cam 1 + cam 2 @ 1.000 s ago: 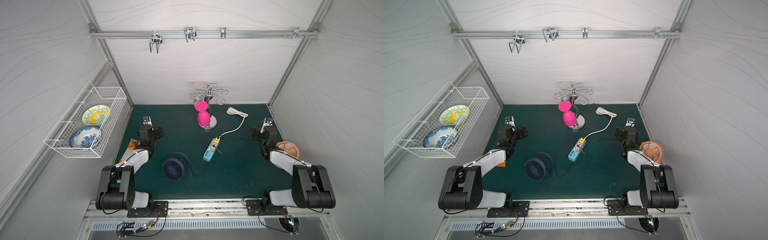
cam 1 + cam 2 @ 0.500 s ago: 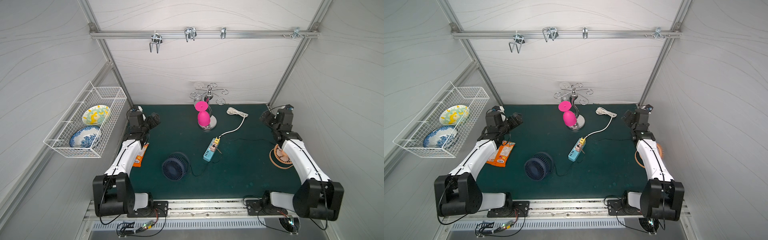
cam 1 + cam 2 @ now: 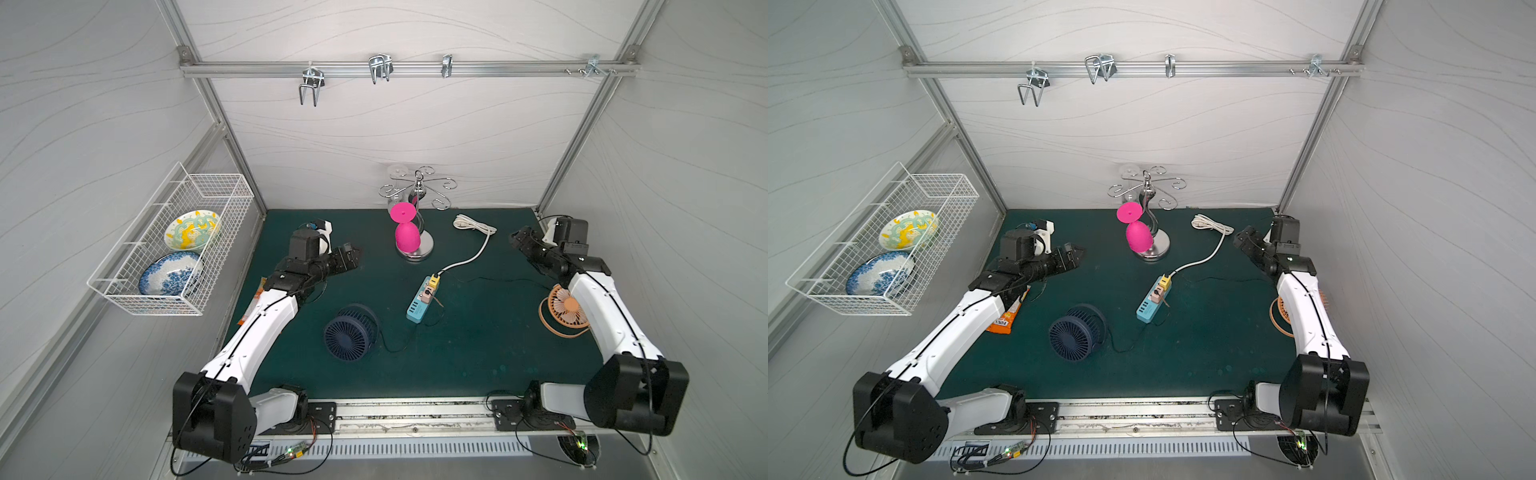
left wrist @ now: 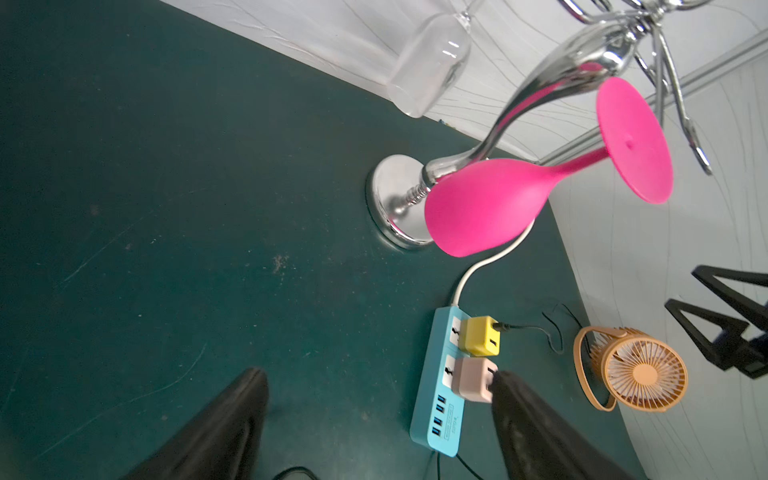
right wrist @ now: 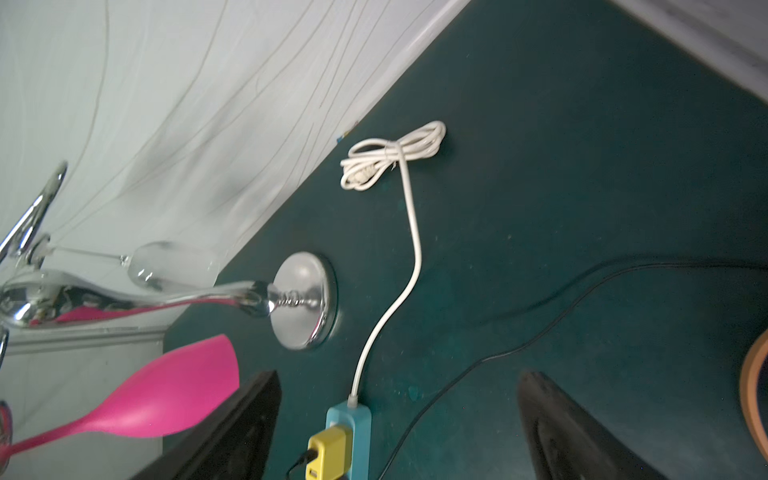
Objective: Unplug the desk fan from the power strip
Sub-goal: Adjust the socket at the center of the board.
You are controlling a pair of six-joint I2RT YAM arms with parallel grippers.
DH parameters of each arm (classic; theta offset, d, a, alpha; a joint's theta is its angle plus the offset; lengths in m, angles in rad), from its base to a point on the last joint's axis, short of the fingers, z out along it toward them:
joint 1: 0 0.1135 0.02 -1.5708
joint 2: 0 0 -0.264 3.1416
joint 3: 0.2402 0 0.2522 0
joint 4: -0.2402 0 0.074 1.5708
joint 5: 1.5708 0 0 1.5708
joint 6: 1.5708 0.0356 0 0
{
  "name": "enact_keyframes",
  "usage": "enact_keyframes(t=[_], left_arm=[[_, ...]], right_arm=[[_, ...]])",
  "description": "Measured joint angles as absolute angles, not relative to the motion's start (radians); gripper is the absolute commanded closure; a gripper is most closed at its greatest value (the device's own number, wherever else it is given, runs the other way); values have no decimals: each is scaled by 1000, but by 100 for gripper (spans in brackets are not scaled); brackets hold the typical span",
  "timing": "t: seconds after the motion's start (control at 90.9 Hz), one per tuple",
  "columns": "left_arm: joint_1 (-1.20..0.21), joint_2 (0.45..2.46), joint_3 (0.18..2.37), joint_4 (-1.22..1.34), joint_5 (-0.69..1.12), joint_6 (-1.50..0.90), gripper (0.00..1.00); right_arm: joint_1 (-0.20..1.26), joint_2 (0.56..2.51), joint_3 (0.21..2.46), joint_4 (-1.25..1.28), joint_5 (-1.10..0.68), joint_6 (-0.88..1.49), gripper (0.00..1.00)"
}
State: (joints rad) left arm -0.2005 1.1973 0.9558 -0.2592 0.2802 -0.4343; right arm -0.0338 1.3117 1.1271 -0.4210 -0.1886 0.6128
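The strip (image 3: pixel 420 303) lies flat near the middle of the green surface (image 3: pixel 478 353), set at a slant, with its port end toward the robot. Its white cord (image 3: pixel 473 249) curves off toward the back wall and ends in a tied coil. Two adapters sit in its sockets: a yellow plug (image 4: pixel 482 340) nearest the cord and a pink plug (image 4: pixel 473 380) just beside it. A thin black lead runs from the yellow plug toward the orange fan (image 3: pixel 565 305), which lies on the robot's right, partly under the right arm. Another black lead loops from the strip to the navy fan (image 3: pixel 351 332), which rests face up on the strip's left, near but not touching it.

The left pincer (image 3: pixel 353 253) hangs above the surface at the back left, well apart from the strip and pointing toward the middle. Its fingers (image 4: pixel 232 419) are spread wide with nothing between them. The right pincer (image 3: pixel 517 241) is at the back right, also well apart from the strip, its jaws wide and empty in the wrist view.

Behind the strip stands a chrome rack (image 3: pixel 415 249) with a pink glass (image 3: pixel 407 237) and a clear glass (image 4: pixel 428 70) hanging from it upside down. An orange packet (image 3: pixel 1009 316) lies partly under the left arm. A wire basket (image 3: pixel 174 245) on the left wall holds two plates.
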Motion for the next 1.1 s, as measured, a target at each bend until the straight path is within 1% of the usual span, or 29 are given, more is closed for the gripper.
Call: enact_keyframes(t=[0.132, 0.286, 0.539, 0.726, 0.935, 1.1], left_arm=[[-270, 1165, 927, -274, 257, -424, 17], [-410, 1142, 896, -300, 212, -401, 22], [-617, 1151, 878, -281, 120, -370, 24], [-735, 1243, 851, -247, 57, -371, 23], [-787, 1318, 850, -225, 19, -370, 23], [-796, 1348, 848, -191, 4, -371, 18]], right_arm=[[72, 1312, 1122, -459, -229, 609, 8], [185, 1301, 1110, -516, -229, 601, 9], [289, 1272, 1109, -617, -216, 578, 12], [353, 1272, 1080, -640, -204, 575, 12], [361, 1272, 1068, -659, -194, 575, 12], [366, 1272, 1068, -663, -194, 576, 12]])
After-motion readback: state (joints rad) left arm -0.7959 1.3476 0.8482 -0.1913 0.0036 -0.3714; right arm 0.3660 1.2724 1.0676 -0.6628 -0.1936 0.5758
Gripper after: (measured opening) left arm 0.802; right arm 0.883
